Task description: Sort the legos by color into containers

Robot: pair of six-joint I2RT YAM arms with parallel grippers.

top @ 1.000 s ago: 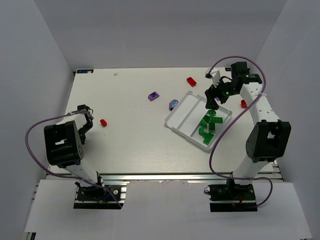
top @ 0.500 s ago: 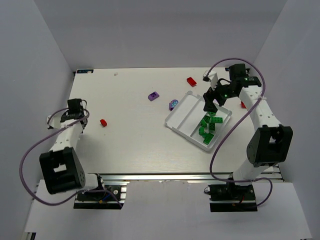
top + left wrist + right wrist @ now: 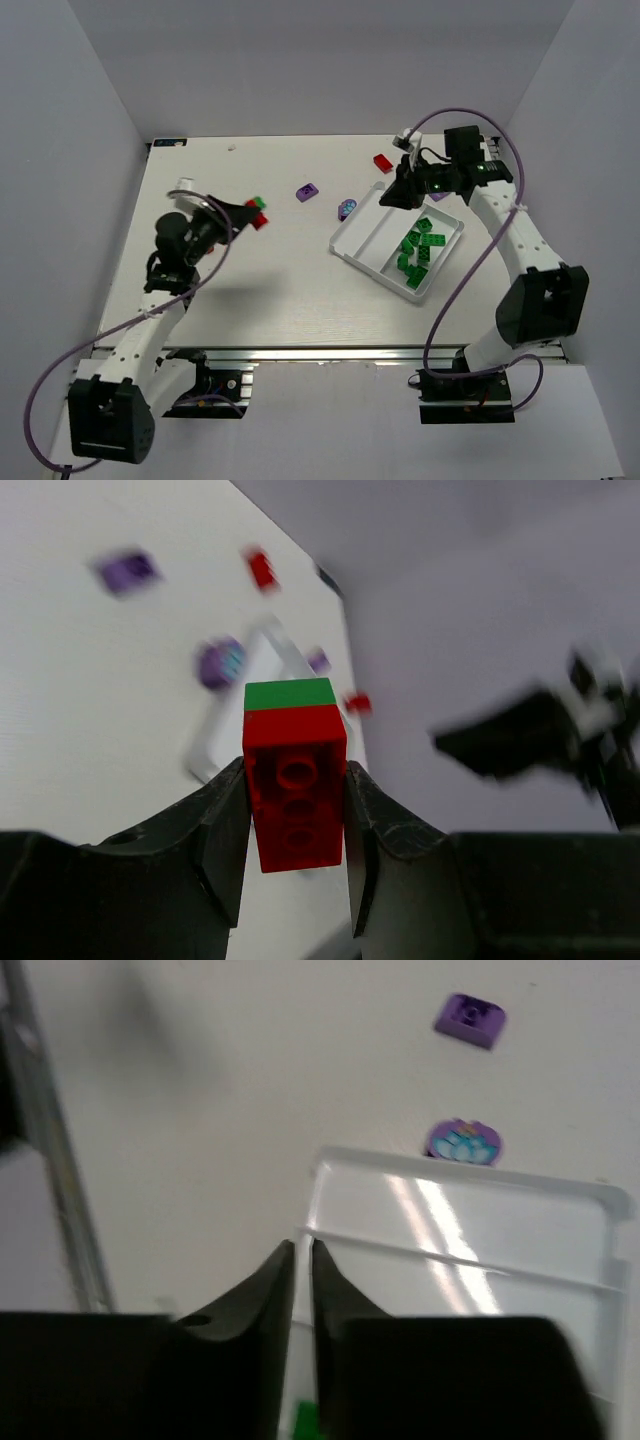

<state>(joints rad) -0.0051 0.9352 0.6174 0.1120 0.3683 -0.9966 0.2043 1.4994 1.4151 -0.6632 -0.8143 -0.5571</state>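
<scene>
My left gripper [image 3: 247, 209] pinches a red brick [image 3: 294, 810] with a green brick [image 3: 290, 694] stuck on its end, lifted well left of the tray [image 3: 358, 228]. My right gripper [image 3: 302, 1256] hangs closed and empty over the tray. Next, I reckon: split the pair, then drop the red in a free compartment.

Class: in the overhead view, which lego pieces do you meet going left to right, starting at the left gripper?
The red-and-green brick stack in the left gripper → purple brick → round purple piece → loose red brick → green bricks in the tray.
</scene>
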